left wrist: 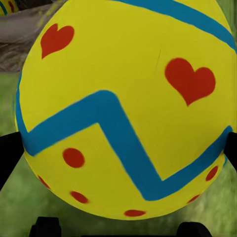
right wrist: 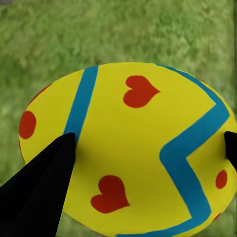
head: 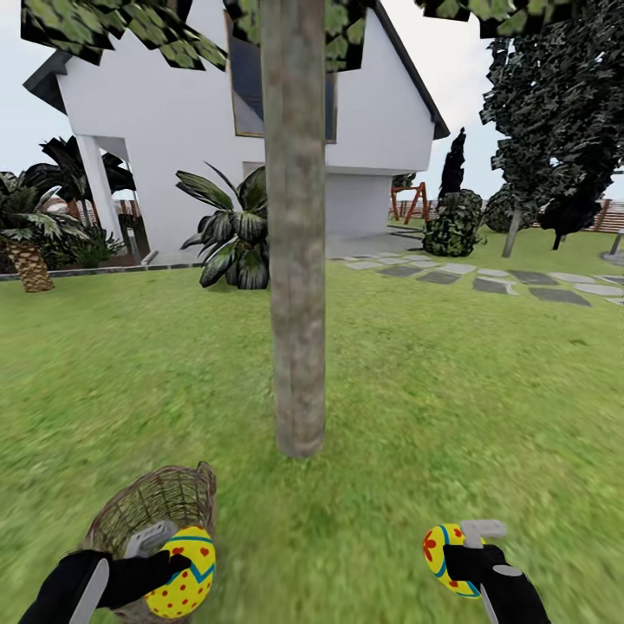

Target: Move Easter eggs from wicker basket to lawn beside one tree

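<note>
A straight grey-beige tree (head: 296,260) stands on the lawn (head: 451,407) right in front of me. The brown wicker basket (head: 147,503) sits on the grass at the lower left, short of the trunk. My left gripper (head: 176,568) is shut on a yellow Easter egg (head: 186,576) (left wrist: 123,98) with red hearts and a blue zigzag, held over the basket's near rim. My right gripper (head: 458,559) is shut on a second Easter egg (head: 440,555) (right wrist: 133,148) above bare grass at the lower right. A sliver of another yellow egg (left wrist: 7,6) peeks in beside woven wicker in the left wrist view.
A white house (head: 173,113) stands behind the tree, with a leafy dark plant (head: 232,230) and a scaly palm (head: 30,251) before it. Grey paving slabs (head: 485,282) run off to the right, toward dark bushes (head: 451,225) and more trees (head: 555,113).
</note>
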Tool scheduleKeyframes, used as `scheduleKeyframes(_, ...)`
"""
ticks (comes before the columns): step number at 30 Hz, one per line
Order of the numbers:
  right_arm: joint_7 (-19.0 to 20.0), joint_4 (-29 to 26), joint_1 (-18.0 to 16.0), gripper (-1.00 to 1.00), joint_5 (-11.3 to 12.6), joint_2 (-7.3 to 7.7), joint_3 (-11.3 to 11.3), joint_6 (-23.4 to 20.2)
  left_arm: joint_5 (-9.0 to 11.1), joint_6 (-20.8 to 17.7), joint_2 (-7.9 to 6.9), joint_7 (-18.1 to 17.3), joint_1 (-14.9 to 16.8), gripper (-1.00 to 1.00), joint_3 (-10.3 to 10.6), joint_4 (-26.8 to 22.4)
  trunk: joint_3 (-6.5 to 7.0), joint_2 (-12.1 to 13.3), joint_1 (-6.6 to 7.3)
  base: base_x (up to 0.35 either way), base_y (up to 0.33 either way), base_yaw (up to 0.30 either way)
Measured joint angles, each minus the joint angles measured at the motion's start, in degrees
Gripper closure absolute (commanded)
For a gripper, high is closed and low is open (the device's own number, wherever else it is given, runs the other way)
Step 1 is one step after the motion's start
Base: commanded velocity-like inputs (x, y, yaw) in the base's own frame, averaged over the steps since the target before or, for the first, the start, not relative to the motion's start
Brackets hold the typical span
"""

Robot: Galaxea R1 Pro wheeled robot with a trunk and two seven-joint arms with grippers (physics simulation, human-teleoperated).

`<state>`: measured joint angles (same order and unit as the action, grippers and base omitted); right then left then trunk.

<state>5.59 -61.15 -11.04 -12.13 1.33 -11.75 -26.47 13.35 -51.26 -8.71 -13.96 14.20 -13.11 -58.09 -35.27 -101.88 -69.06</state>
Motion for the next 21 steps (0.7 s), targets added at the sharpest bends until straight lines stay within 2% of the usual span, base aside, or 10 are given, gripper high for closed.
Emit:
scheduleKeyframes(13, -0.02, -0.05, 0.00, 1.00, -0.06, 0.00, 0.00, 0.00, -0.09, 0.17, 0.43, 0.08, 0.00, 1.00, 1.33, 0.59, 0.00, 0.00, 0.01, -0.031, -0.312, 0.003)
scheduleKeyframes(21, 0.01, -0.03, -0.02, 1.00, -0.02, -0.01, 0.01, 0.00, -0.09, 1.12, 0.42, 0.10, -0.02, 1.00, 1.38, 0.74, 0.00, 0.00, 0.01, 0.000, -0.332, 0.261)
